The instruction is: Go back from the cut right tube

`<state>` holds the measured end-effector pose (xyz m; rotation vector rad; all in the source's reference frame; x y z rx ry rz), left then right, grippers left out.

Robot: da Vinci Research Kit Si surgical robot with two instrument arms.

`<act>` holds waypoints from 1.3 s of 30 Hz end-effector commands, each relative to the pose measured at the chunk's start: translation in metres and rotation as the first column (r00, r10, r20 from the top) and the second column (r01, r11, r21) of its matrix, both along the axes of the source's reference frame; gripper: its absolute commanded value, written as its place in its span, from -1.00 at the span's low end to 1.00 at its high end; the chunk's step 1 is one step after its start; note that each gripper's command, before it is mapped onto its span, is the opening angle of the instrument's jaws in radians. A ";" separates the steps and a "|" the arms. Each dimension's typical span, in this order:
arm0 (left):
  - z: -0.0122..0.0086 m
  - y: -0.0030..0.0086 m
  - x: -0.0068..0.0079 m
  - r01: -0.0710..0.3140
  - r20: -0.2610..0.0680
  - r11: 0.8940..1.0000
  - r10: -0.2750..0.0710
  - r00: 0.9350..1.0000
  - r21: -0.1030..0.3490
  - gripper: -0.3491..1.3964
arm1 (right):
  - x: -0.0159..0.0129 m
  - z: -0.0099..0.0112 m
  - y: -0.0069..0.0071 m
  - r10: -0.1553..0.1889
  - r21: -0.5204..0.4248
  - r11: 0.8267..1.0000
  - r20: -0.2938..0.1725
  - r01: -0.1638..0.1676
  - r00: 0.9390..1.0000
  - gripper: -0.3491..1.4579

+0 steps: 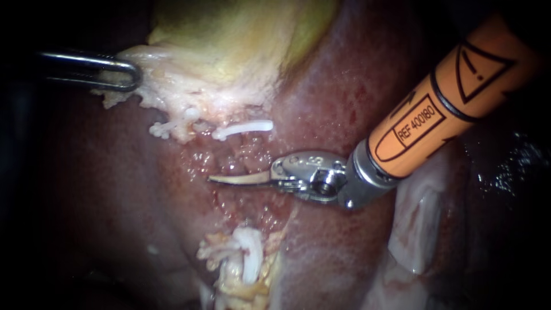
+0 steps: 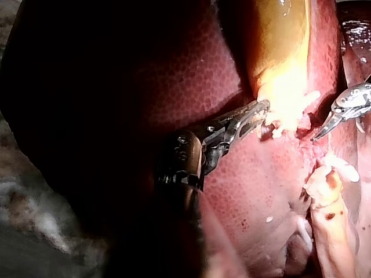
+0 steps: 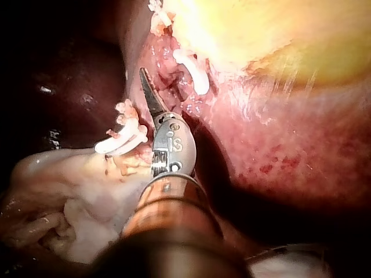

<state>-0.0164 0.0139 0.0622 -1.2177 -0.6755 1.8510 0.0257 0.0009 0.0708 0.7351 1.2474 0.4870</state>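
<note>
two pincers closed: left pincer (image 1: 135, 76) grips the gallbladder (image 1: 229, 34) edge; right pincer (image 1: 215, 179) empty, white tube (image 1: 244, 128) beside it.

Surroundings mostly dark in all 3 views. Light bright at centre, fading outward. Left wrist view: pale grey mottled surface (image 2: 26, 197) beside the liver (image 2: 243, 191) (blurred, material unclear).

Your right instrument (image 1: 229, 179): blades together, empty, over raw liver (image 1: 338, 92), between upper tube stump (image 1: 244, 129) and lower stump (image 1: 248, 258). Your left instrument (image 1: 129, 72) grips the pale edge of the gallbladder (image 1: 229, 34).
</note>
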 end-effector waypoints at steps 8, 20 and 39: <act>0.0000 0.0000 0.0000 0.000 0.000 1.000 0.000 1.000 0.000 -1.00 | 0.0004 -0.0002 -0.0002 0.082 0.012 0.997 -0.026 -0.082 0.996 0.54; -0.0001 0.0000 0.0001 0.000 0.000 1.000 0.000 1.000 0.000 -1.00 | -0.0006 -0.0007 -0.0009 0.122 -0.048 0.991 -0.012 -0.122 0.992 0.86; 0.0001 -0.0002 0.0000 0.001 -0.001 1.000 -0.001 1.000 -0.001 -1.00 | -0.0158 -0.0046 0.0012 0.137 -0.500 0.864 0.361 0.067 0.922 0.99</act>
